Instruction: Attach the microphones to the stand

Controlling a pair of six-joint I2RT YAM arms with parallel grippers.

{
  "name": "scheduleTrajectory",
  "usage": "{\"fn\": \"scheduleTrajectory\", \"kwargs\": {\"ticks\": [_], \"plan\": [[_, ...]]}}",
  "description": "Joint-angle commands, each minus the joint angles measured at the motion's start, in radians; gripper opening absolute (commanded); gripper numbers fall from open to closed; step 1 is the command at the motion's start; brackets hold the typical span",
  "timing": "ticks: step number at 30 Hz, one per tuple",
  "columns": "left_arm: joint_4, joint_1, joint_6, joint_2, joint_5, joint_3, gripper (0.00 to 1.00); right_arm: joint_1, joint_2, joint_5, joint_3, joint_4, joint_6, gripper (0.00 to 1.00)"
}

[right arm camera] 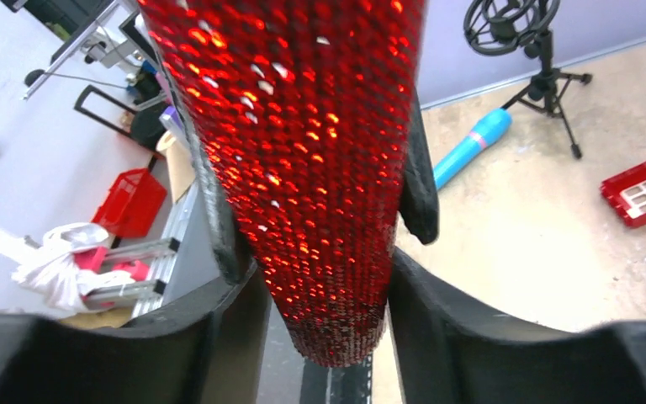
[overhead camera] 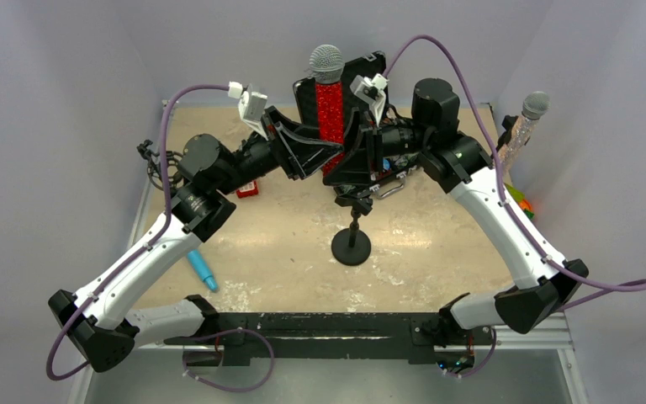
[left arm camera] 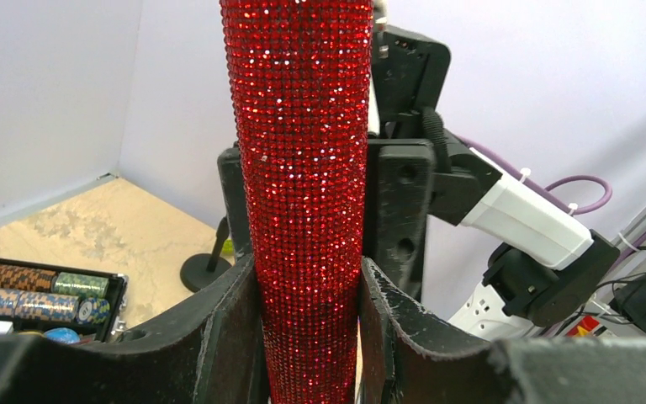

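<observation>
The red glitter microphone (overhead camera: 330, 114) stands upright in the air at the back middle, grey mesh head on top. My left gripper (overhead camera: 318, 156) is shut on its body, which fills the left wrist view (left arm camera: 303, 168). My right gripper (overhead camera: 357, 160) closes on its lower end (right arm camera: 320, 210) from the other side. The black round-base stand (overhead camera: 352, 246) is on the table just below them. The light-blue microphone (overhead camera: 203, 271) lies at the left front and shows in the right wrist view (right arm camera: 471, 147). The silver glitter microphone (overhead camera: 521, 126) stands tilted at the far right.
A small red toy phone (overhead camera: 247, 189) lies under my left arm. A black tripod with a shock mount (right arm camera: 538, 50) stands at the back left. A case of poker chips (left arm camera: 42, 295) shows in the left wrist view. Green and orange items (overhead camera: 517, 198) lie by the right wall.
</observation>
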Motion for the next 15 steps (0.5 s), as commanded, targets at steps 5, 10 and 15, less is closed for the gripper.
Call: {"fn": "scheduleTrajectory", "kwargs": {"ticks": [5,10,15], "plan": [[0.122,-0.008,-0.017,-0.016,-0.023,0.017,0.0,0.005,-0.021,-0.106,-0.077,0.192,0.144,0.23],[0.143,-0.006,-0.047,-0.038,-0.03,-0.012,0.12,0.005,-0.037,-0.121,-0.099,0.162,0.07,0.05],[0.048,0.016,-0.068,-0.082,-0.055,0.003,0.77,0.005,-0.049,-0.07,-0.067,-0.06,-0.179,0.0]]}}
